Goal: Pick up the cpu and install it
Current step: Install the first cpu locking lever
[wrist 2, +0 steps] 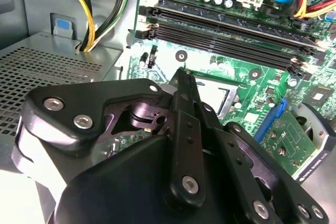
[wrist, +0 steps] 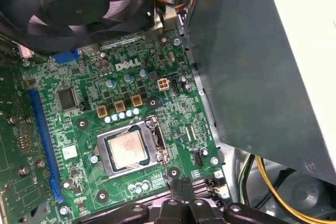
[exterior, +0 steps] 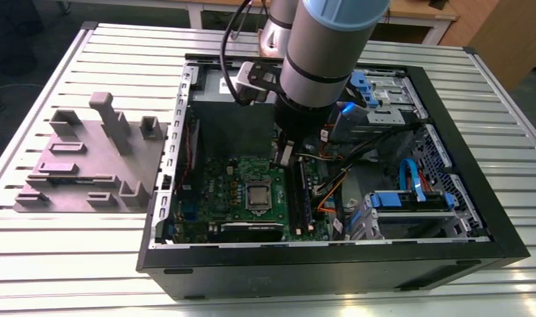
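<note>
The cpu [wrist: 127, 147] is a small silver square lying flat in the metal socket frame [wrist: 157, 142] on the green motherboard [wrist: 84, 119]. It also appears in the exterior view as the cpu [exterior: 258, 194], mid-board inside the open computer case [exterior: 338, 261]. My gripper [wrist: 181, 184] hangs above the board beside the socket, clear of the chip, fingers shut together with nothing between them. In the second wrist view the gripper [wrist 2: 181, 74] points at the socket's edge and covers part of the cpu [wrist 2: 216, 96]. The exterior view has the gripper [exterior: 285, 157] just beyond the socket.
A big grey power-supply box [wrist: 252, 66] walls one side of the board, with a black fan [wrist: 79, 3] overhead. Memory slots [wrist 2: 226, 30] and yellow cables [wrist 2: 89, 19] lie close by. Blue drive cages [exterior: 409, 198] fill the case's right. A grey fixture block [exterior: 82, 158] stands on the slatted table.
</note>
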